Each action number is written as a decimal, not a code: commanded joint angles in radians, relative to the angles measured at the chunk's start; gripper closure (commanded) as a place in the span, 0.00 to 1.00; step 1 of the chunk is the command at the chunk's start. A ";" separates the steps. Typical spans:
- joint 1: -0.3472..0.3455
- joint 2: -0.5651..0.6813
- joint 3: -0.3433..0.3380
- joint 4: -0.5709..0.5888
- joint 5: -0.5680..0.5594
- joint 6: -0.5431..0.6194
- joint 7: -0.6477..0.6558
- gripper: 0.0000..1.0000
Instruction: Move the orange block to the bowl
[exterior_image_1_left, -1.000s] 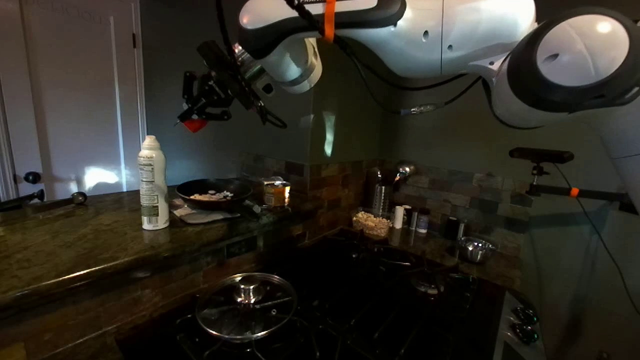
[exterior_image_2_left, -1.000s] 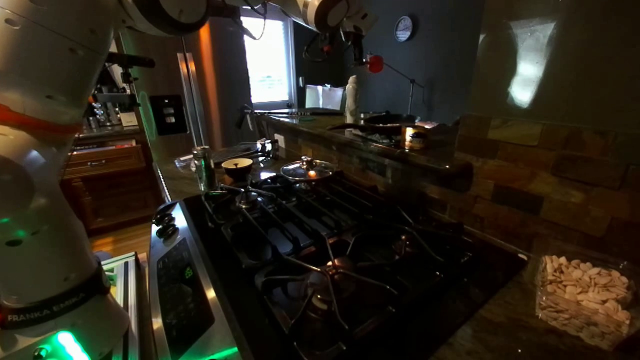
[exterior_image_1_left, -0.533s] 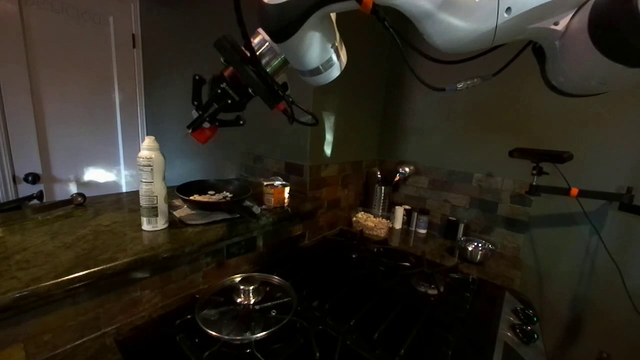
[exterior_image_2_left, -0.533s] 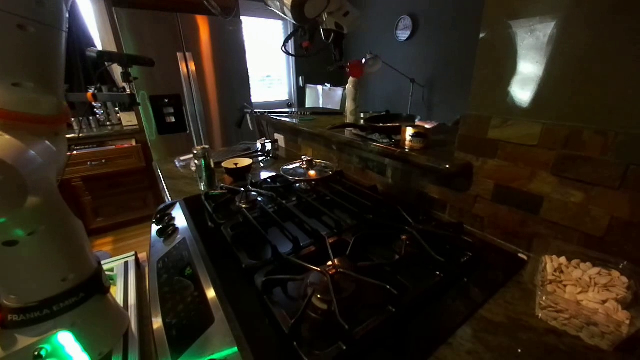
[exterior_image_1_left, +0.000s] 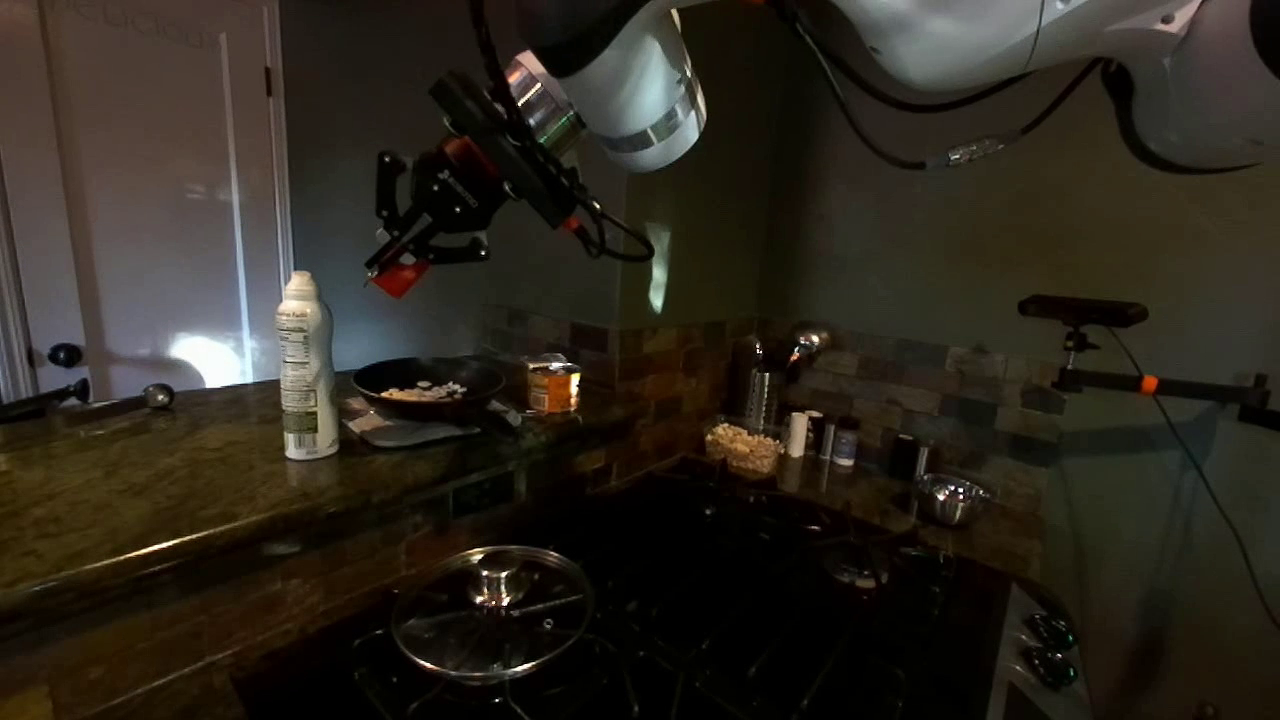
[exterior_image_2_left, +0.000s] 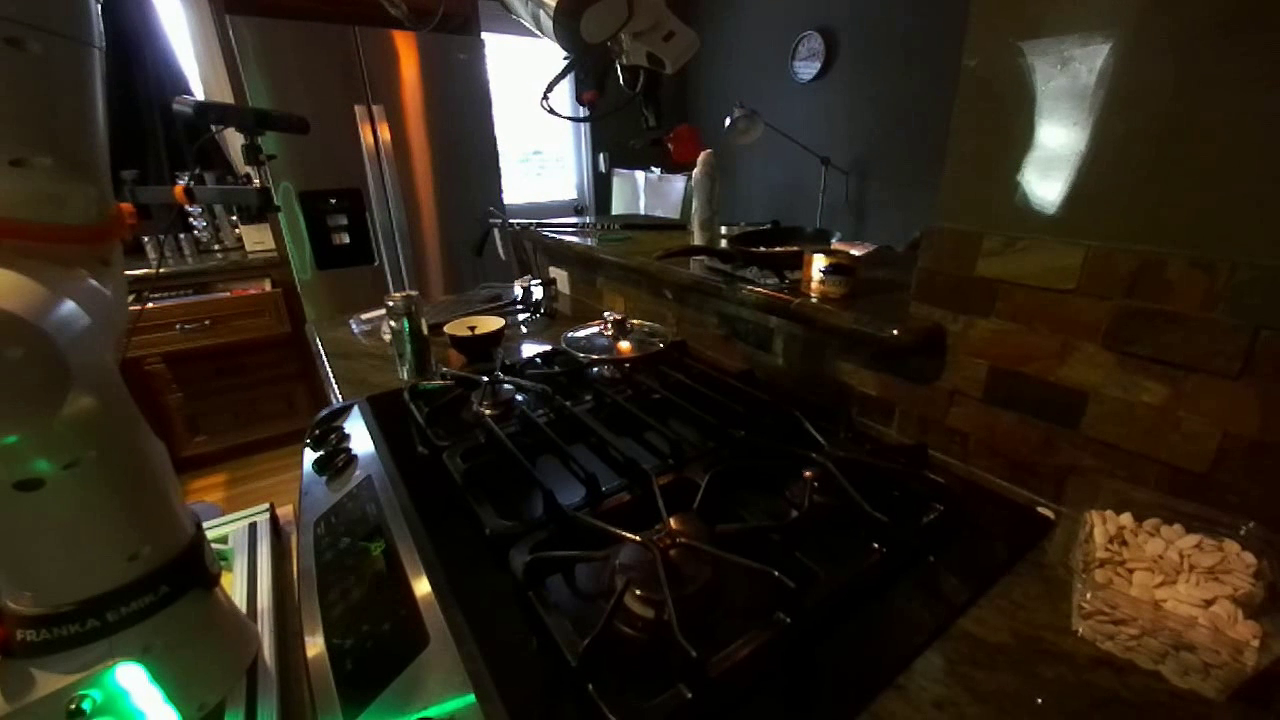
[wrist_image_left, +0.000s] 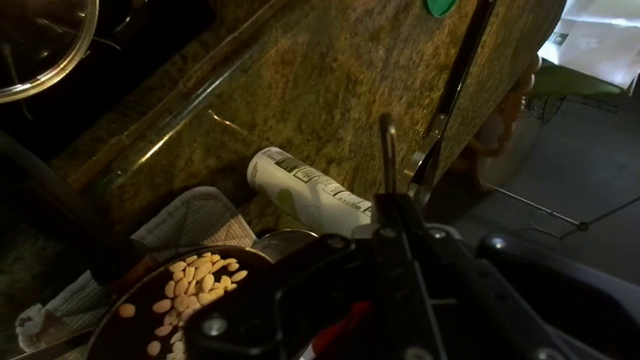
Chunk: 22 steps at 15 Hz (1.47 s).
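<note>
One gripper (exterior_image_1_left: 378, 268) is gripping one orange block (exterior_image_1_left: 402, 277), which is hanging above the desk (exterior_image_1_left: 150, 480), near the top of one white bottle (exterior_image_1_left: 308, 375). One pan (exterior_image_1_left: 430, 410) is holding pale pieces (wrist_image_left: 207, 282), too many to count. One metal bowl (exterior_image_1_left: 953, 498) and one dark bowl (exterior_image_2_left: 476, 348) are showing, each in an exterior view. One glass lid (exterior_image_1_left: 492, 625) is showing in both exterior views.

"FRANKA EMIKA" on the robot's base (exterior_image_2_left: 105, 622)

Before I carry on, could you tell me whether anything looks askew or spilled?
Nothing plainly looks spilled. Only the cloth under the pan looks untidy, bunched at one end in the wrist view, while the bottle stands upright.
</note>
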 joint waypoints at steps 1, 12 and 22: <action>0.042 0.000 -0.047 0.005 0.012 -0.006 -0.004 0.96; 0.093 -0.317 -0.020 -0.499 0.454 -0.292 -0.491 0.99; 0.157 -0.185 -0.014 -0.373 0.481 -0.459 -0.555 0.99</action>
